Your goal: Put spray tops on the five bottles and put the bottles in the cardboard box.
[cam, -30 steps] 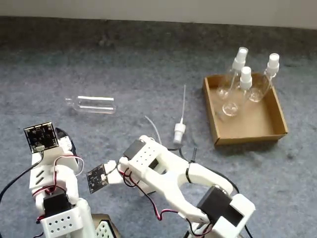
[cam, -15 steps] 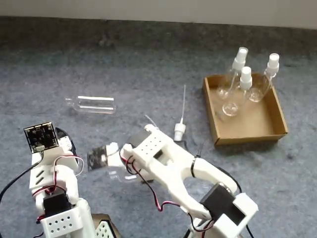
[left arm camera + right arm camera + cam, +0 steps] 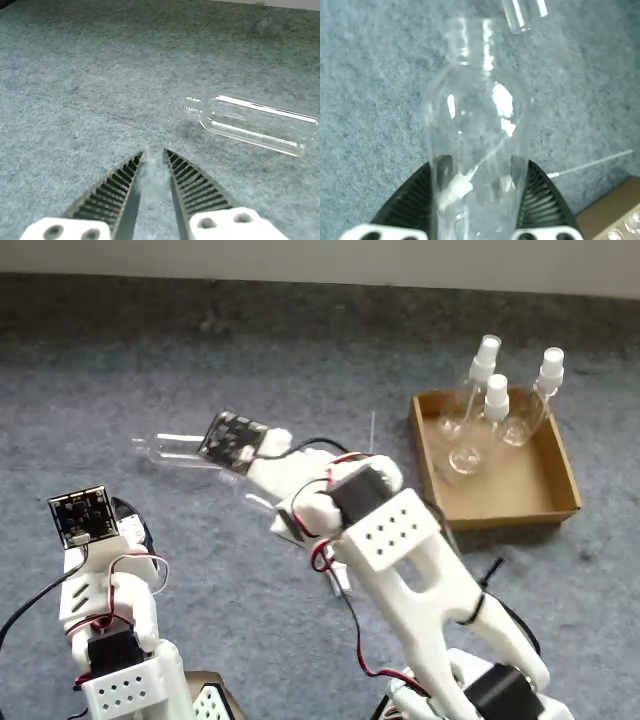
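My right gripper (image 3: pixel 479 167) is shut on a clear bottle (image 3: pixel 477 105) that has no top, its open neck pointing away from the wrist. Just past that neck lies a second clear, topless bottle (image 3: pixel 520 12) on its side on the carpet (image 3: pixel 170 448). In the high view the right arm (image 3: pixel 385 530) stretches over the middle of the table, its wrist above that lying bottle. My left gripper (image 3: pixel 153 154) hovers low at the front left, narrowly open and empty, with the lying bottle (image 3: pixel 250 125) ahead of it. A loose spray top's thin tube (image 3: pixel 590 165) lies near the box.
The cardboard box (image 3: pixel 560 465) stands at the right with three capped bottles (image 3: pixel 480 425) leaning in it. Its corner shows in the right wrist view (image 3: pixel 615 217). The left arm (image 3: pixel 100 590) is folded at the front left. Grey carpet covers the table.
The right arm has swung up from the front of the table toward the lying bottle, having picked up its bottle. The left arm has stayed still.
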Controlling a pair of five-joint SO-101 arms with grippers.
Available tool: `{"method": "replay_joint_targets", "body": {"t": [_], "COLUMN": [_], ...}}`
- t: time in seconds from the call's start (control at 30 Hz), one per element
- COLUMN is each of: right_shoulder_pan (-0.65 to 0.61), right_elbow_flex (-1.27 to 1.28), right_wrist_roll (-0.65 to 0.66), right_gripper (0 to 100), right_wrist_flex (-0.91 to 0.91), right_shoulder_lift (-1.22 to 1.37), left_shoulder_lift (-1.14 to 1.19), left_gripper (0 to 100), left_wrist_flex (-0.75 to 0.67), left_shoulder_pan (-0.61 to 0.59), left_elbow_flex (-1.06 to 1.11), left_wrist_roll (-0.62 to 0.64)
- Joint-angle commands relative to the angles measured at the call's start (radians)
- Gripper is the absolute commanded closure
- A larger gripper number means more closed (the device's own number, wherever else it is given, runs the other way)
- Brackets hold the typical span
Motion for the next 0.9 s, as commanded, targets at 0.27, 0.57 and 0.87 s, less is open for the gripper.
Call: {"method": "replay_joint_targets", "body": {"t": [0.27, 0.57, 0.87], "right_shoulder_pan": [0.214, 0.369, 0.479], "right_elbow_flex": [0.064, 0.303, 0.641], "right_wrist_roll": [-0.117, -0.261, -0.259], "right_gripper": [96.1, 96.1, 96.1], "right_wrist_flex": [0.036, 0.031, -0.168], "right_shoulder_lift": [-0.295, -0.375, -0.374], "left_shoulder_lift": [-0.015, -0.015, -0.015], "left_gripper": [99, 99, 99], "left_wrist_flex": [-0.017, -0.017, -0.015], "left_shoulder_pan": [-0.005, -0.004, 0.027], "left_elbow_flex": [0.004, 0.004, 0.004], "left_wrist_roll": [-0.011, -0.011, -0.011]}}
